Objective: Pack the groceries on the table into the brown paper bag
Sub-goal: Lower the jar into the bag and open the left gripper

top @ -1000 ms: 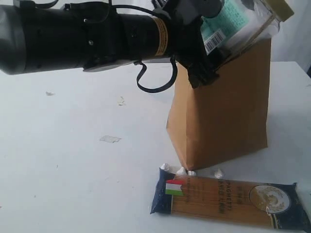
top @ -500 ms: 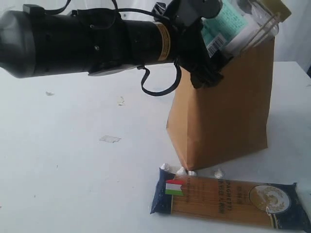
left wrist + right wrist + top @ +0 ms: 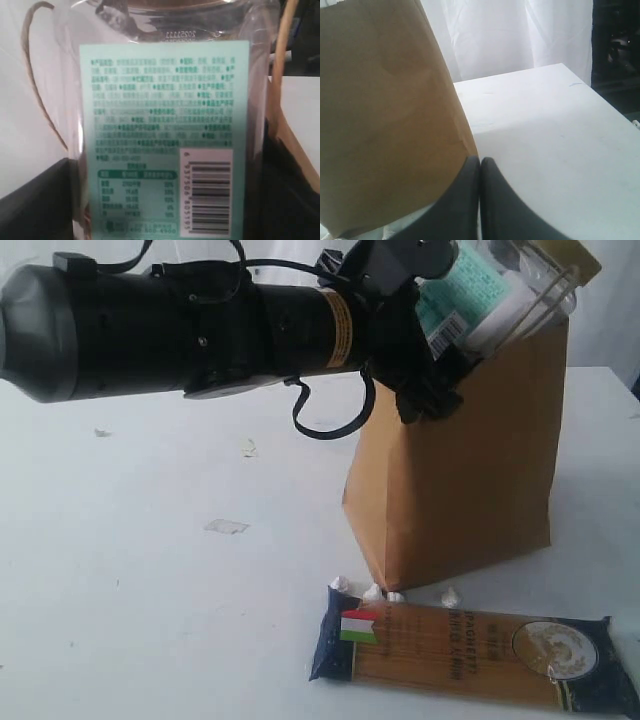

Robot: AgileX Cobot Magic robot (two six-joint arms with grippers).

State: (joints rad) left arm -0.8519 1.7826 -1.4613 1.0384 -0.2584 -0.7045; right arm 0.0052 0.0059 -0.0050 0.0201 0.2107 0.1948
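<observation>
White tabletop (image 3: pixel 130 570), lightly scuffed; pale curtain (image 3: pixel 510 35) behind.
- Brown paper bag (image 3: pixel 460 470): upright on the tabletop, with a twine handle (image 3: pixel 548 302) standing up at its open top.
- Clear jar (image 3: pixel 480 285): gold lid, teal label with barcode. It is tilted at the bag's open top and gripped by the left gripper (image 3: pixel 428 335), whose jaws are spread wide around its body.
- Long spaghetti packet (image 3: pixel 470 650): flat on the tabletop just in front of the bag, not touching it.
- Small white crumbs (image 3: pixel 372 591): between packet and bag base.
- Robot's right gripper (image 3: pixel 480 195): fingers pressed together, holding nothing, just beside the bag's side wall.
</observation>
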